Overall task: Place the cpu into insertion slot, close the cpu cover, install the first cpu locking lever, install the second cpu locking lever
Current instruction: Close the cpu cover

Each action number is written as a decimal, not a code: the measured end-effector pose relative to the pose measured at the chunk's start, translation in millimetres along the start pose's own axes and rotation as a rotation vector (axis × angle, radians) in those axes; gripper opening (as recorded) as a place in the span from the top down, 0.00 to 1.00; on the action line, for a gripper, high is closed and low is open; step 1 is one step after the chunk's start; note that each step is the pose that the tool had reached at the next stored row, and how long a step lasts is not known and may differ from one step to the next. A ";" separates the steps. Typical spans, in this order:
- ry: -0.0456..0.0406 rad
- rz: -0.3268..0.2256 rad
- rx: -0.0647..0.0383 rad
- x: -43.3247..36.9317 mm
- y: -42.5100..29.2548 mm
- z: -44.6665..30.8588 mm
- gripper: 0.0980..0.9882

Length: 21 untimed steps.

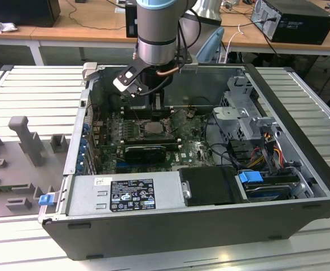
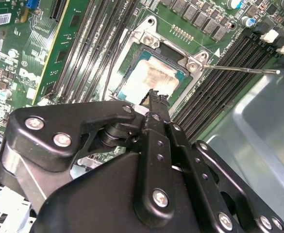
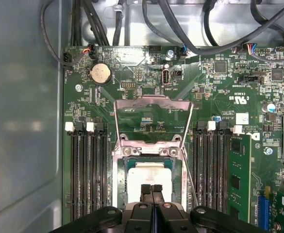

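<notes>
case point(image 1: 170, 226): laid flat, side panel off, so open to reach from overhead.
arm point(image 1: 156, 28): lowered into the case from above, over the board's middle.
motherboard point(image 3: 219, 87): flat on the case floor, face up.
gripper point(image 3: 151, 190): fingertips pressed together, nothing pinched; poised just over the cpu point(image 3: 149, 174), likely released.
cpu cover point(image 3: 151, 103): swung up and back on its hinge, not yet closed.
insertion slot point(image 3: 118, 179): between the memory slots point(image 3: 86, 174), uncovered.
cpu: seated flat inside the insertion slot, pale smeared face up.
locking lever point(image 2: 239, 69): thin rod, unlatched, jutting aside, leaving the cover free.
</notes>
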<state>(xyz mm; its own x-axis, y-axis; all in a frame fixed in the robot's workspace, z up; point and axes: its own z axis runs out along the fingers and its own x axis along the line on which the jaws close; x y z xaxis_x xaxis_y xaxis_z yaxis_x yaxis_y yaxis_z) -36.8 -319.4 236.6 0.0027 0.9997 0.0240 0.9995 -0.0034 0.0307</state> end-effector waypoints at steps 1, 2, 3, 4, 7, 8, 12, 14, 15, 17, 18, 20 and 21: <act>0.0000 -0.001 0.000 0.0 0.0 -0.5 0.99; 0.0000 -0.001 0.000 0.0 0.0 -1.2 0.99; 0.0000 -0.002 0.000 0.0 0.0 -1.7 0.99; 0.0000 -0.002 0.000 0.0 0.0 -2.1 0.99; 0.0002 -0.005 0.000 0.1 0.1 -4.3 0.99; 0.0003 -0.005 0.000 0.1 0.1 -4.6 0.99; 0.0002 -0.008 0.000 0.1 0.2 -5.7 0.99; 0.0003 -0.009 0.000 0.1 0.2 -6.1 0.99; 0.0003 -0.010 0.000 0.1 0.2 -6.2 0.99; 0.0003 -0.012 0.000 0.2 0.2 -6.7 0.99; 0.0003 -0.012 0.000 0.2 0.2 -7.0 0.99; 0.0004 -0.014 0.000 0.2 0.4 -8.3 0.99; 0.0005 -0.014 0.000 0.2 0.6 -8.5 0.99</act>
<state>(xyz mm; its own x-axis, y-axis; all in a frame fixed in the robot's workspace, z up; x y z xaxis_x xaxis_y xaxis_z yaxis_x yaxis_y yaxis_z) -36.5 -319.4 245.2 -0.0115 0.9996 0.0241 0.9995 0.0107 0.0307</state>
